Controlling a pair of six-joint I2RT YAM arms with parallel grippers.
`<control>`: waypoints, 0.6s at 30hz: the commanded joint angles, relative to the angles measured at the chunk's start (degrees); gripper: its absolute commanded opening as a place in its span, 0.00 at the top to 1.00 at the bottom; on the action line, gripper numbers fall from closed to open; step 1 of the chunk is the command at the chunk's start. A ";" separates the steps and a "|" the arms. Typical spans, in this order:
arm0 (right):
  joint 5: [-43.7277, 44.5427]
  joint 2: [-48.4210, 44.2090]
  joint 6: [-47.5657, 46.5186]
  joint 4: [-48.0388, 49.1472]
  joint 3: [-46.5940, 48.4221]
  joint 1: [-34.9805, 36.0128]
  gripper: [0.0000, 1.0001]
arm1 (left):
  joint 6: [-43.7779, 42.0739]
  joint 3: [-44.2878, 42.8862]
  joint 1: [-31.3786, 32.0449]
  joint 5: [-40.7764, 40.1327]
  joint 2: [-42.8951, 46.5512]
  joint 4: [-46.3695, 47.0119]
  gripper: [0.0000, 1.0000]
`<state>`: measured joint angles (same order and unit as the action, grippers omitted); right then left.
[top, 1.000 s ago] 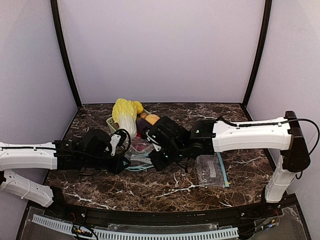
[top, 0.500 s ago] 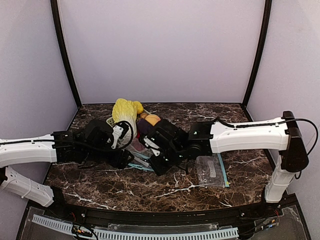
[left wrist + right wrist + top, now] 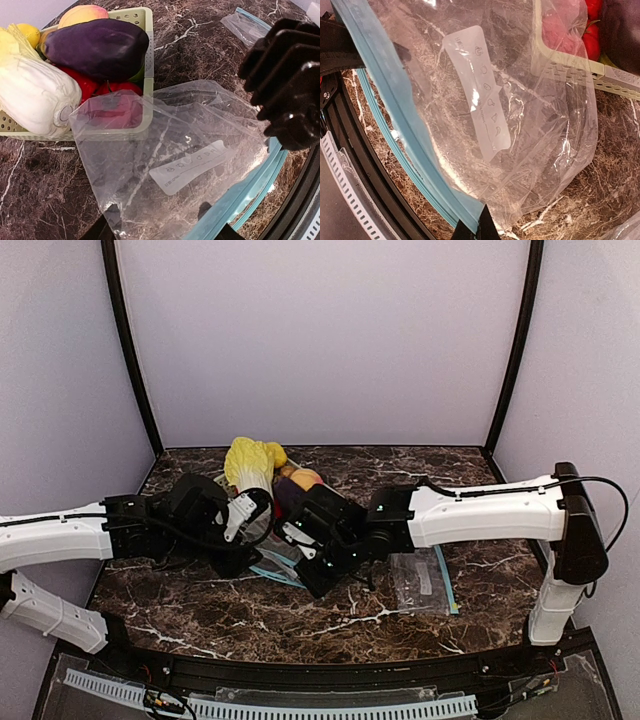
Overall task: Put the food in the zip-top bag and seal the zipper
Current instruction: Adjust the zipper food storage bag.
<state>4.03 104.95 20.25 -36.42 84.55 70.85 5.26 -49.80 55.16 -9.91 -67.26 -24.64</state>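
Right jaws on zip-top bag (image 3: pixel 485 100) rim

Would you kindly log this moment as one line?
right gripper: shut on clear teal-zippered plastic bag | left gripper: open | dark purple eggplant, orange-yellow peach: in pale green basket | bag: empty

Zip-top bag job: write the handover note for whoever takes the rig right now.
The right gripper is shut on the zip-top bag at its teal zipper edge.
The left gripper is open at that same edge.
The eggplant and peach lie in the green basket; the bag is empty and drapes over the basket's corner.
Done: bag gripped.
Left: load the food, seal the zipper.
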 commanded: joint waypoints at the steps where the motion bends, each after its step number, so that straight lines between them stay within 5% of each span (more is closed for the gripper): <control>1: -1.89 0.77 -0.98 -0.72 1.58 -0.04 1.00 | -4.45 -1.87 0.17 1.66 -0.55 -2.83 0.46; 6: -3.38 0.70 -1.27 -0.69 1.40 -0.01 1.00 | -6.47 -2.75 0.19 1.36 -1.24 -2.88 0.43; 18: -2.72 0.31 -0.45 -0.92 1.27 -0.04 1.00 | -8.38 -2.70 0.24 4.71 -1.64 -2.91 0.94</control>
<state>0.99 105.01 19.38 -37.17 84.64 70.85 -1.98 -51.59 55.20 -7.05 -69.36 -25.91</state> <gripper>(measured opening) 0.006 0.104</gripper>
